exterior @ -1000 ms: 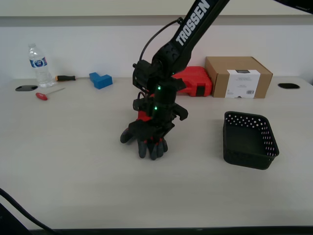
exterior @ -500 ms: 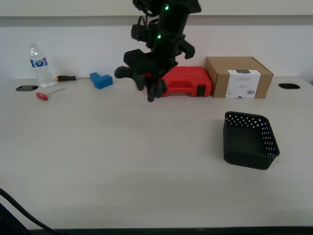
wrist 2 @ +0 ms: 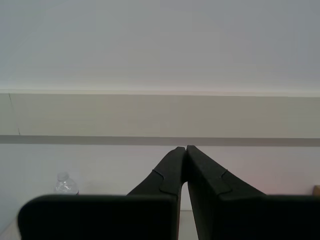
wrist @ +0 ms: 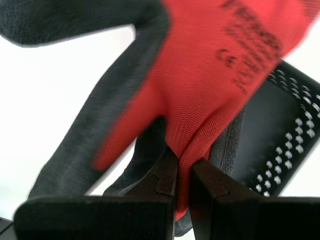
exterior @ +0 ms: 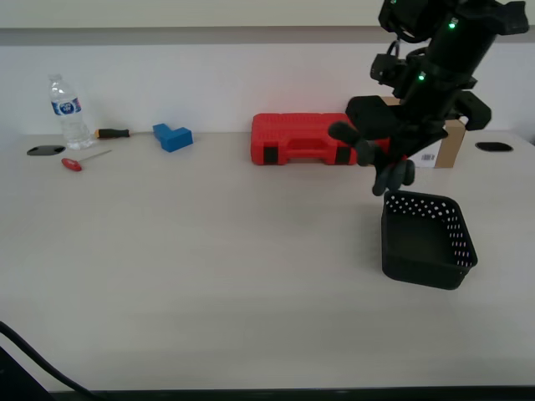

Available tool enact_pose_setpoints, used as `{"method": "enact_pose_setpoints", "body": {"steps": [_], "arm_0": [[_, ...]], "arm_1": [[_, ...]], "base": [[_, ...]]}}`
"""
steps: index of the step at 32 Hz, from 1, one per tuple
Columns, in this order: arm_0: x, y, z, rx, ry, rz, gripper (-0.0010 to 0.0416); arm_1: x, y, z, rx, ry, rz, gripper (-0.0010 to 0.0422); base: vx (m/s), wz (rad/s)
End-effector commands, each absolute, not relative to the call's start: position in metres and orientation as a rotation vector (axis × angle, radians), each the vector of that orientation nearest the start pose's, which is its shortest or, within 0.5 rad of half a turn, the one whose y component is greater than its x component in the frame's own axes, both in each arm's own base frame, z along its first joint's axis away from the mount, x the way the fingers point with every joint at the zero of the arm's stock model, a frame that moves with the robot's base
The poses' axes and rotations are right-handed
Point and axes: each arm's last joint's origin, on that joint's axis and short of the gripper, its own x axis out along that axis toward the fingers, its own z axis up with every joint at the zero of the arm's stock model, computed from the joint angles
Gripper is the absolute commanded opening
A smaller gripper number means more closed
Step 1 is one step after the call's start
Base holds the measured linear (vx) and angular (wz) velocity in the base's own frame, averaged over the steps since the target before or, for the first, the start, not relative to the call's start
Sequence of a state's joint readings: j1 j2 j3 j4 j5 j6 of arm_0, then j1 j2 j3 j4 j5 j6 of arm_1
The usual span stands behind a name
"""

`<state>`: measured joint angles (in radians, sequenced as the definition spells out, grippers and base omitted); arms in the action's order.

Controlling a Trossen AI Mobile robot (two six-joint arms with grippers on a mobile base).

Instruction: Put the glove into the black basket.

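My first gripper (exterior: 407, 134) is shut on the red knit glove (exterior: 369, 140) with dark grey fingers and holds it in the air. The glove hangs above the far left corner of the black perforated basket (exterior: 456, 242), which stands on the table at the exterior view's right. In the first wrist view the jaws (wrist: 182, 165) pinch a fold of the glove (wrist: 215, 65), with the basket (wrist: 295, 130) below and beyond it. My second gripper (wrist 2: 186, 150) is shut and empty, raised and facing the wall.
A red tool case (exterior: 301, 139) and a cardboard box (exterior: 451, 142) stand at the back, the box partly behind the arm. At the back left are a blue block (exterior: 172, 136), a water bottle (exterior: 65, 111) and two screwdrivers (exterior: 84, 159).
The first gripper lifted the glove off the middle of the table and carried it toward the exterior view's right, to above the basket's near corner. The basket has not moved.
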<state>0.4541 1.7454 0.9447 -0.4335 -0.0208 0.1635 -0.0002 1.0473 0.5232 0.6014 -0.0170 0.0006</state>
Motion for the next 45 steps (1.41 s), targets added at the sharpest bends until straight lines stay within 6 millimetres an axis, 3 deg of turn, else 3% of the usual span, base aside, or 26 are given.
{"method": "enact_pose_setpoints", "body": {"steps": [1,8,13,20,23,39,43,45], "arm_0": [[0.277,0.114,0.127,-0.073,1.274,0.225,-0.0001],[0.272,0.073,0.106,0.017,1.304,0.101,-0.0001],[0.271,0.058,0.095,0.053,1.308,0.057,-0.0001],[0.282,0.059,0.049,0.095,1.390,0.100,-0.0001],[0.291,0.061,0.038,0.097,1.414,0.116,-0.0001],[0.296,0.061,0.040,0.099,1.407,0.106,0.0009],[0.294,0.061,0.040,0.096,1.423,0.096,0.0062],[0.294,0.060,0.040,0.037,1.422,0.097,0.0109]], "arm_1": [[0.227,0.001,0.270,0.000,-0.084,0.016,0.0000],[0.227,0.000,0.270,0.000,-0.084,0.013,0.0000],[0.227,0.000,0.270,0.000,-0.083,0.014,0.0000],[0.227,0.000,0.270,0.000,-0.083,0.014,0.0000],[0.227,0.000,0.270,0.000,-0.083,0.014,0.0000],[0.227,0.001,0.270,0.000,-0.083,0.014,0.0000],[0.227,0.001,0.270,0.000,-0.083,0.014,0.0000],[0.227,0.001,0.270,0.000,-0.083,0.014,0.0000]], "base": [[0.000,0.000],[0.000,0.000],[0.000,0.000],[0.000,0.000],[0.000,0.000],[0.000,0.000],[0.000,0.000],[0.000,0.000]]}}
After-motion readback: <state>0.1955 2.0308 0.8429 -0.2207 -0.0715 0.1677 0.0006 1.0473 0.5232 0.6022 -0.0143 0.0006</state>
